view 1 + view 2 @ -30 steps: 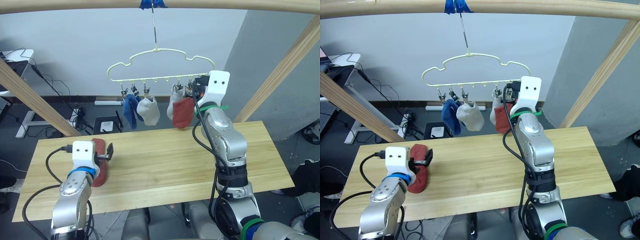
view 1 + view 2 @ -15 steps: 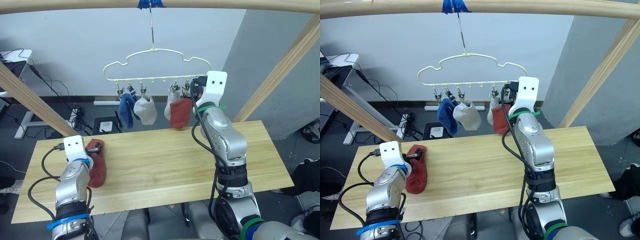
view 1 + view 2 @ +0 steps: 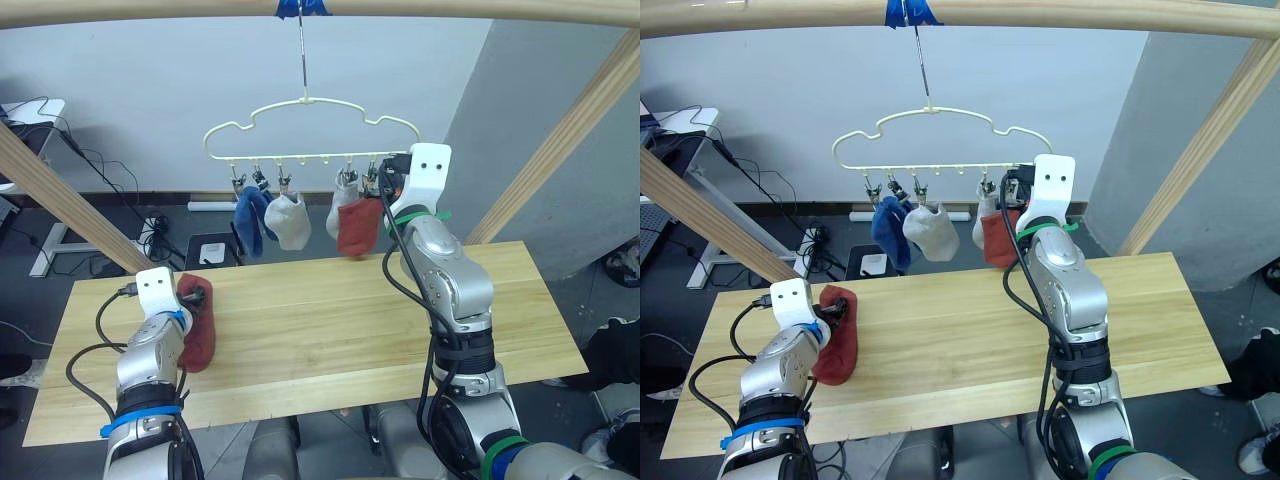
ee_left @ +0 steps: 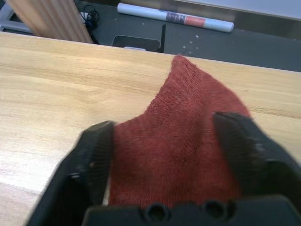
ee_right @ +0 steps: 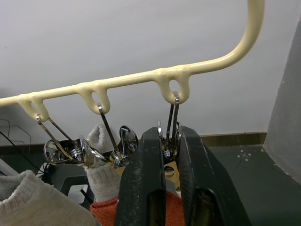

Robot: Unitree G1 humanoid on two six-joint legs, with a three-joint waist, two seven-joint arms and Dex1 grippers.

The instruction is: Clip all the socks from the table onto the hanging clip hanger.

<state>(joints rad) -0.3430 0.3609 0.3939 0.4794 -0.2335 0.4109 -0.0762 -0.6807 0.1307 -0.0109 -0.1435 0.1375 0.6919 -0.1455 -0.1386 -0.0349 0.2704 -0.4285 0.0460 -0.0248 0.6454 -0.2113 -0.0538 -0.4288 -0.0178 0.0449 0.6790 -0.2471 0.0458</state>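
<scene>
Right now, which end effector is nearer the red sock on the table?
Left end effector: open fingers straddle the red sock on the table. Right end effector is up at the clip hanger.

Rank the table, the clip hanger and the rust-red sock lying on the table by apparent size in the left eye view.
1. The table, by far the largest.
2. The clip hanger.
3. The rust-red sock, partly covered by the left hand.

Setting: a pale blue-white back wall (image 3: 150,90) meets a grey wall panel (image 3: 530,110) on the right. A thick wooden frame bar (image 3: 450,8) spans the top, braced by slanted wooden posts (image 3: 575,125). The dark floor (image 3: 120,225) carries black cables (image 3: 110,165), a power strip (image 3: 155,225) and a white desk leg (image 3: 50,245).
</scene>
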